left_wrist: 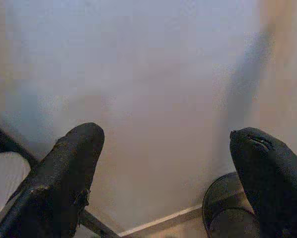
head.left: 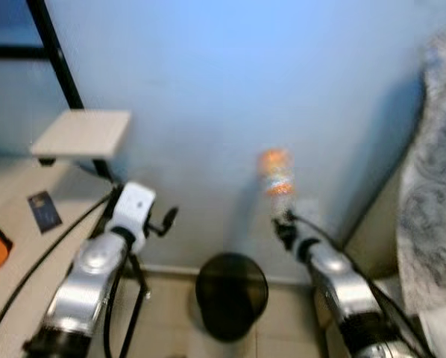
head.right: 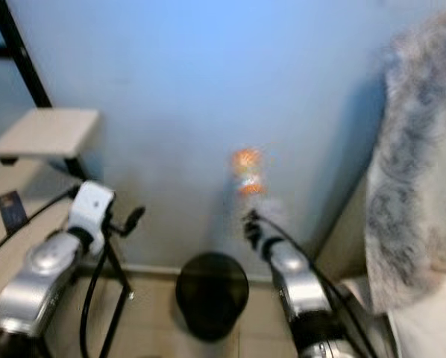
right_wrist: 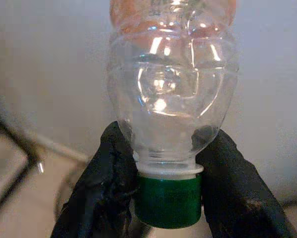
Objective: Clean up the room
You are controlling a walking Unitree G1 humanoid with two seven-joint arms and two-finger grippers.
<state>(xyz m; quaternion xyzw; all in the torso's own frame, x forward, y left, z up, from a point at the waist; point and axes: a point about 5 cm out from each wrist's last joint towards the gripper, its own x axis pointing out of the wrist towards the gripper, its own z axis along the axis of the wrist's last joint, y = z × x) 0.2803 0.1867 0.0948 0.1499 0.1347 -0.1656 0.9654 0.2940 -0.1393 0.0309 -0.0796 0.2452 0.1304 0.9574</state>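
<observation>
- Your right gripper (right_wrist: 166, 198) holds a clear plastic bottle (right_wrist: 172, 94) by the neck, jaws clamped on either side just above the green cap (right_wrist: 167, 201), cap end toward the wrist.
- In the head view the bottle (head.left: 276, 181) rides raised in front of the blue wall (head.left: 230, 82), at about 1 o'clock from the black waste bin (head.left: 231, 293) on the floor.
- Handling judgement: the bottle looks empty, so treat it as light. Its thin walls will likely dent under pressure, and the smooth plastic may slip. The neck ring under the shoulder is the stiffest hold; keep the grip there.
- Your left gripper (left_wrist: 168, 163) is free, jaws well apart, pointed at the wall above its base with the bin rim at its 4 o'clock.
- Surroundings: a black stand with a pale shelf plate (head.left: 83, 134) stands at 10 o'clock, and a grey-patterned white cloth (head.left: 432, 186) hangs at 3 o'clock.
- The head views are blurred, so take finer floor detail as unreadable.
</observation>
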